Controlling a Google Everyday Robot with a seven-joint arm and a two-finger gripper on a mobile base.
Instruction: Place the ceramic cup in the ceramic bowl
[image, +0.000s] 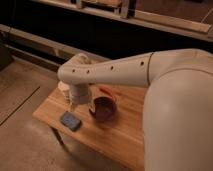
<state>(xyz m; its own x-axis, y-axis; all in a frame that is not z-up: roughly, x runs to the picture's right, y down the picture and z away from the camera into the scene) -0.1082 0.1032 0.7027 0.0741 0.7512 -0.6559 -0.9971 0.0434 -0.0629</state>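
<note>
Cream-white against cream-white, and that was the trouble: the gripper (75, 101) hung under the wrist of the arm (115, 70), low over the left end of the wooden worktop (127, 127), and whether it was wide, narrow or holding something could not be told. A pale sliver at the wrist's left edge looked like the ceramic cup (62, 88), mostly hidden, just beside the gripper. It was judged to be stiff, glazed and slick, light enough but chippable, so a firm squeeze across the plain sides, below the rim, seemed best. Just right of the gripper stood the ceramic bowl (103, 109), dark maroon and upright, its mouth wide enough for a gentle set-down. In front lay a blue-grey block (70, 120).
</note>
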